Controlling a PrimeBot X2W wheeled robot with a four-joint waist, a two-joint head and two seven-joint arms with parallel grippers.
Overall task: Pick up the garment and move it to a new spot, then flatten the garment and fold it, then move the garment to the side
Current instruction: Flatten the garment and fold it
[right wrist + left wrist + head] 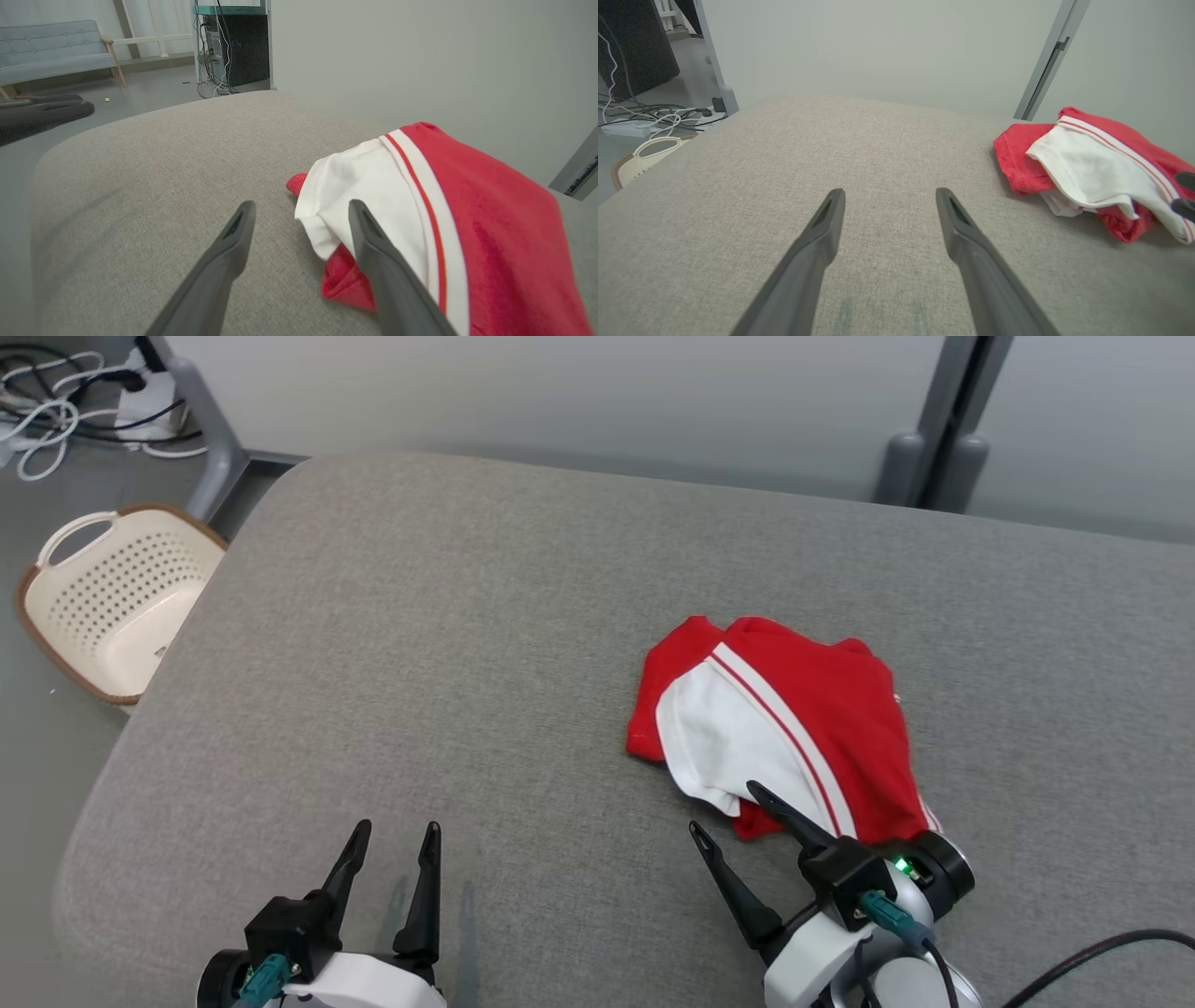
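Right end effector, lower right, fingers apart at near edge of crumpled red-and-white garment. Left end effector apart too. Cloth likely soft, light, limp; pinch white hem.

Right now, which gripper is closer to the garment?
The right gripper: open, one finger overlapping the white near edge of the garment. The left gripper, also open, sits well aside over the grey surface.
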